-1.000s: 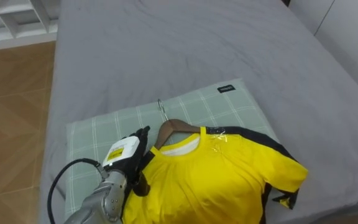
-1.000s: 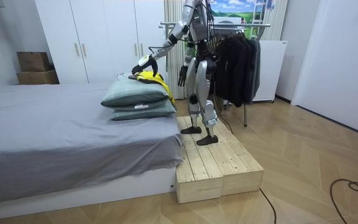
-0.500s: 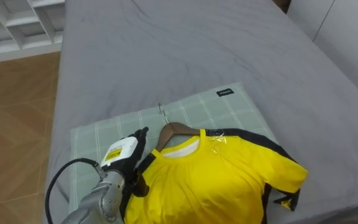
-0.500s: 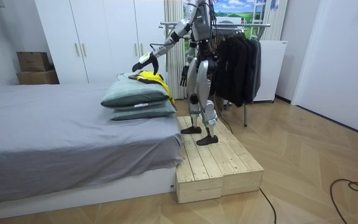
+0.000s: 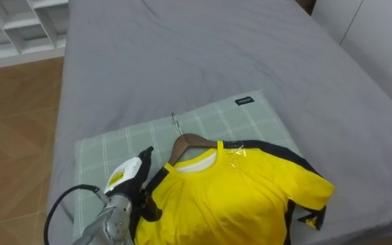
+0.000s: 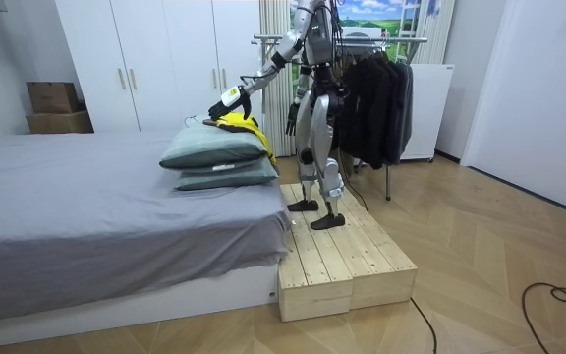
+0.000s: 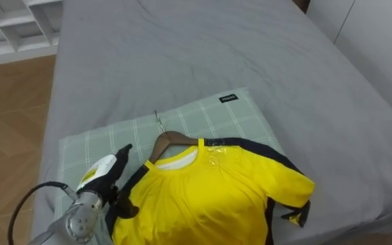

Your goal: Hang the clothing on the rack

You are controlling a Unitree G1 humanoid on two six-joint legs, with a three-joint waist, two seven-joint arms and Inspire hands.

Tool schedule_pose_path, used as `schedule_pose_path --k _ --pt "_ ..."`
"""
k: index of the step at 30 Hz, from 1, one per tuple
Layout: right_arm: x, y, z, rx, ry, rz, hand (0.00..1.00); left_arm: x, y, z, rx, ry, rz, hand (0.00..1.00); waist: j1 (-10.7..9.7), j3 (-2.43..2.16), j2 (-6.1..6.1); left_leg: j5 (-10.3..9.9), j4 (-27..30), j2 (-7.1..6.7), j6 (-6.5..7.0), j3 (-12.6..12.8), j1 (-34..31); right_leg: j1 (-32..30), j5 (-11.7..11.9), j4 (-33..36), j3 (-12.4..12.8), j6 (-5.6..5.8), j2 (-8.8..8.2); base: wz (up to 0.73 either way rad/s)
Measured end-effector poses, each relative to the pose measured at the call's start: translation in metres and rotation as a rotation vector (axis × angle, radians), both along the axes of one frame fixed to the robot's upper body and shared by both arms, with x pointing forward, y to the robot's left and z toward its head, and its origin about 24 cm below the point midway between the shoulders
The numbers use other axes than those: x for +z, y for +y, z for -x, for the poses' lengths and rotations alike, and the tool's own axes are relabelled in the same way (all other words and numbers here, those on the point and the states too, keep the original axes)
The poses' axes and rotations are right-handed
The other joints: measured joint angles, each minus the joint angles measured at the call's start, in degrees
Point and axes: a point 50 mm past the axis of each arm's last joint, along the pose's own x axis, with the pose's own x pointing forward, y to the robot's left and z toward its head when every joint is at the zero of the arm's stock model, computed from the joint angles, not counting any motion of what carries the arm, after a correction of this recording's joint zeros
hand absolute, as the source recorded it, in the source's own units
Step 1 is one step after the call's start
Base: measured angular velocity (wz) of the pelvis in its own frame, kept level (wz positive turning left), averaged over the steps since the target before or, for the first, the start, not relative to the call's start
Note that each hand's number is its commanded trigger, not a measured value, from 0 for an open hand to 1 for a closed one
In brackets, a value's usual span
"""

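A yellow shirt [image 5: 230,194] of smooth, thin cloth with dark trim lies flat and faintly creased on a soft green checked pillow [image 5: 107,146]. A curved wooden hanger [image 5: 190,141] sits in its collar, with a thin metal hook [image 5: 176,122] pointing to 12 o'clock. The pillow rests on a bed [image 5: 216,61] under a grey, lightly wrinkled sheet. White open shelves [image 5: 12,27] stand at 11 o'clock beyond a wood floor.

In the room view the robot stands on a plank platform [image 6: 337,256]. A rack of dark clothes [image 6: 376,93] is just behind it, and its right hand [image 6: 290,118] hangs at its side.

The left hand [image 5: 131,187] is at 9 o'clock of the shirt, at its shoulder edge. It is open, not clamped on the cloth.
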Motion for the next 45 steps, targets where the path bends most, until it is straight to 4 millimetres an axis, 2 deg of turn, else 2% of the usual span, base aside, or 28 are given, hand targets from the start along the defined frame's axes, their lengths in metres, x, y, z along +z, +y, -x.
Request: schedule_pose_path --k 4,15,21,25,26,27,35,45 --pt "-0.002 0.006 0.000 0.003 0.001 -0.011 0.00 0.002 0.004 -0.001 0.054 -0.013 0.051 0.00 -0.11 -0.38 -1.54 0.00 0.30 0.01 0.00 0.06 -0.55 -0.29 0.33 -0.31 0.03 -0.05 0.03 0.00" --pt "-0.001 0.014 -0.005 0.013 -0.013 -0.028 0.00 -0.001 0.003 0.000 0.118 -0.004 0.161 0.00 0.20 -0.35 -1.59 0.05 1.65 0.00 0.07 0.19 -3.32 -2.33 1.14 -0.55 -0.14 -0.17 -0.18 0.00" --pt "0.000 0.016 -0.009 0.033 -0.026 -0.021 0.00 -0.002 -0.002 0.001 0.118 -0.003 0.172 0.00 0.19 -0.05 -1.13 0.09 2.13 -0.06 0.12 0.18 -4.53 -3.50 1.23 -0.15 -0.21 -0.23 -0.35 0.00" --pt "0.000 0.017 -0.010 0.035 -0.031 -0.013 0.00 -0.008 -0.001 0.004 0.129 0.022 0.166 0.00 0.09 0.09 -1.24 0.11 2.61 -0.14 0.15 0.22 -5.80 -4.97 1.20 0.65 -0.08 -0.29 -0.48 0.00" --pt "0.000 0.017 -0.010 0.035 -0.032 -0.012 0.00 -0.008 -0.001 0.004 0.129 0.022 0.164 0.00 0.09 0.17 -1.28 0.11 2.85 -0.14 0.15 0.22 -6.08 -5.24 1.22 0.74 -0.08 -0.33 -0.51 0.00" --pt "0.000 0.017 -0.010 0.033 -0.033 -0.008 0.00 -0.008 -0.001 0.005 0.131 0.022 0.164 0.00 0.08 0.45 -1.45 0.11 3.08 -0.13 0.15 0.22 -6.36 -5.47 1.27 0.83 -0.10 -0.40 -0.52 0.00" --pt "0.002 0.019 -0.014 0.039 -0.051 0.000 0.00 -0.005 -0.001 0.002 0.131 0.010 0.158 0.00 0.01 1.15 -2.03 0.11 4.33 -0.18 0.15 0.36 -10.10 -8.95 1.46 1.59 -0.05 -0.69 -0.68 0.00" --pt "0.003 0.023 -0.018 0.031 -0.066 0.002 0.00 0.001 -0.002 -0.004 0.130 -0.019 0.148 0.00 -0.06 1.43 -1.96 0.12 5.17 -0.08 0.13 0.37 -11.31 -9.76 1.60 1.63 -0.09 -0.79 -0.66 0.00"
